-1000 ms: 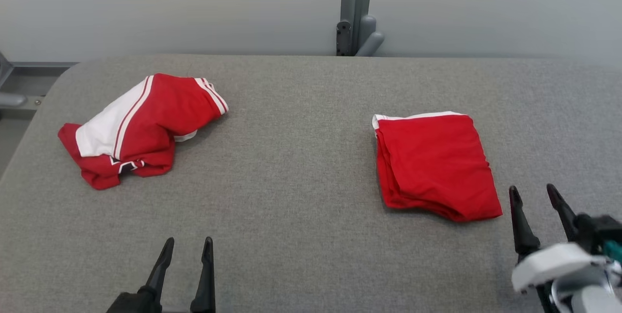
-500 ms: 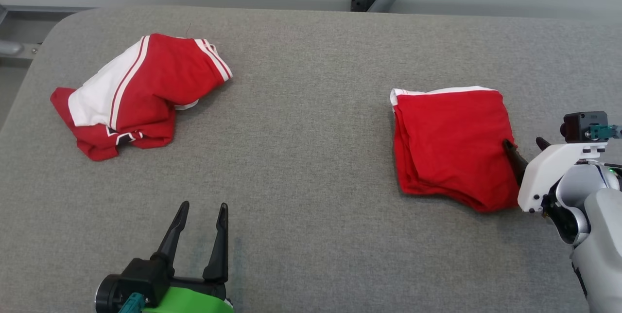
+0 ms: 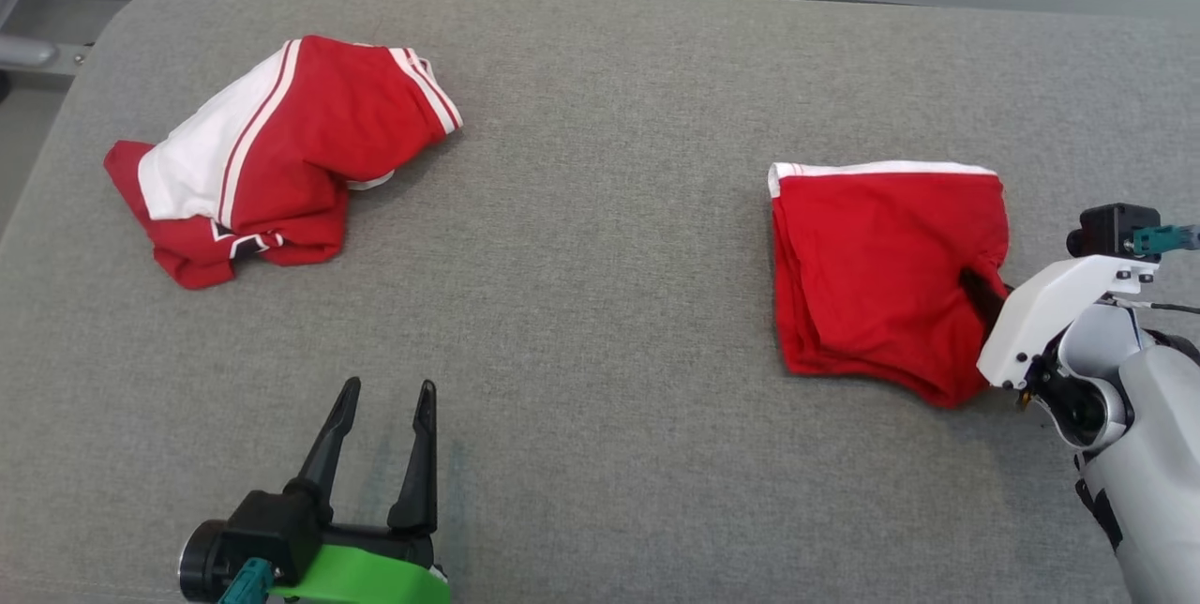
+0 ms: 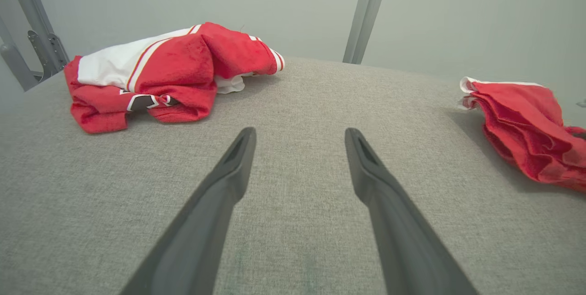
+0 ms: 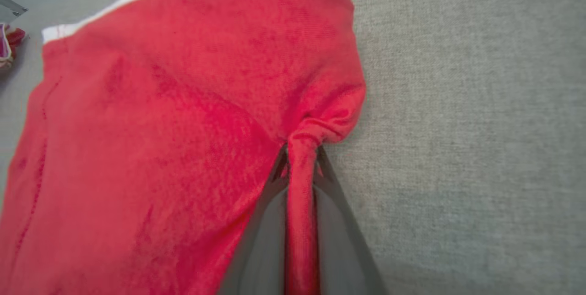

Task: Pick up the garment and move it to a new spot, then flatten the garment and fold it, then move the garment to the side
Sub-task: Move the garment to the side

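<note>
Now our right gripper (image 5: 300,148) is pinched tight on the red folded garment (image 3: 881,276) — a little roll of cloth is squeezed between its two dark fingers (image 5: 263,235). A second ago that gripper was wide apart and off the cloth, down by the garment's near right corner. It has come in over the right edge and snapped shut. So we think the grab is done, and the next part is to lift or drag the garment to the side.

The garment lies on the right part of the grey counter (image 3: 600,238). It is flat, except where the edge is bunched up at the gripper, and it has a white strip along its far edge. We hold only a small bit of that edge, so the neat fold could fall open when we pull — going slow and low looks best.

Our left gripper (image 3: 387,385) is spread wide with nothing in it, over the near part of the counter and well apart from both clothes. Far to the left lies a crumpled red and white garment (image 3: 281,154), and no gripper touches it. Our head has tipped too, so the head view slid a bit.
</note>
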Controlling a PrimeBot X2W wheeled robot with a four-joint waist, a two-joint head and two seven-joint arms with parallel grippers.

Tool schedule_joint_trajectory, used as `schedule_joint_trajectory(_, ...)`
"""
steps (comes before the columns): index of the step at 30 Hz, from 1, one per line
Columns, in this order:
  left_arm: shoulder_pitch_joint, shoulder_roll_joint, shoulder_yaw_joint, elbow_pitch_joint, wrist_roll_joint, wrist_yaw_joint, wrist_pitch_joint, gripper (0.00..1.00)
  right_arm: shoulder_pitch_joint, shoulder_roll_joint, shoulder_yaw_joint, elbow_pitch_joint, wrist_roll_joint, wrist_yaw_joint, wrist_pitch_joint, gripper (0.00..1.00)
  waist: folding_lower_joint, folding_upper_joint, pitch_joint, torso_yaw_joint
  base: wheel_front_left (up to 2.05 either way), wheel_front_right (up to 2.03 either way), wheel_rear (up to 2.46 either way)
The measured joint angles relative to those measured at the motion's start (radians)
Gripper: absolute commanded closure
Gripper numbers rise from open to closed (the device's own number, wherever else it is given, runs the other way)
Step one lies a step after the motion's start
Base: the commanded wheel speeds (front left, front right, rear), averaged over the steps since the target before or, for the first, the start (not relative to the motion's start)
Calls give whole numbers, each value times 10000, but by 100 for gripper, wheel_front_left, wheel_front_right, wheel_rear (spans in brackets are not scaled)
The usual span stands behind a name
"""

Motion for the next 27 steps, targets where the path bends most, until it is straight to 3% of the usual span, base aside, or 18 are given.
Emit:
schedule_joint_trajectory(10, -529, -2, 259, -660, 330, -35, 0, 0, -1109, -940, 276, -153, 257, 2, -148, 100, 0, 0, 526, -1221, 0, 0, 0)
schedule_joint_trajectory(19, -1050, 234, 265, -949, 796, -150, 0, 0, -2420, -1674, -491, 819, -713, 2, -717, 100, 0, 0, 1368, -2586, 0, 0, 0)
schedule_joint_trajectory(27, -1272, 431, 151, -886, 874, -180, 0, 0, -3434, -2128, -920, 1818, -1965, 2, -1074, 100, 1, 0, 2223, -3028, 0, 0, 0)
